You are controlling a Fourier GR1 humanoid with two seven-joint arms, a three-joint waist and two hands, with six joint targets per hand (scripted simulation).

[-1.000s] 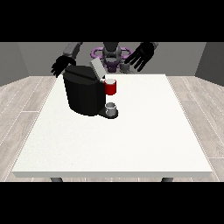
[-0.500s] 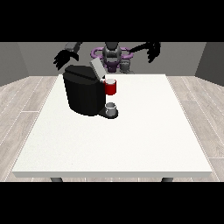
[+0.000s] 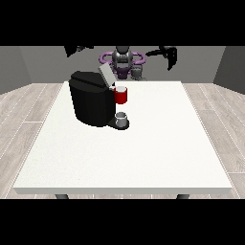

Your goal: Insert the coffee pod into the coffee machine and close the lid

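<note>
1. The hand at the view's right (image 3: 169, 54) is raised high above the table's (image 3: 158, 143) far edge, its fingers hanging down, relaxed and apart, holding nothing.
2. The hand at the view's left (image 3: 76, 49) is also lifted; I cannot tell how its fingers lie.
3. The coffee machine (image 3: 91, 98) stands with its lid (image 3: 105, 75) tilted up. A red thing at the machine (image 3: 121, 94) sits at its front, and a grey thing (image 3: 122, 117) rests on its base.
4. Compared with half a second ago, the hand at the view's left is higher.
</note>
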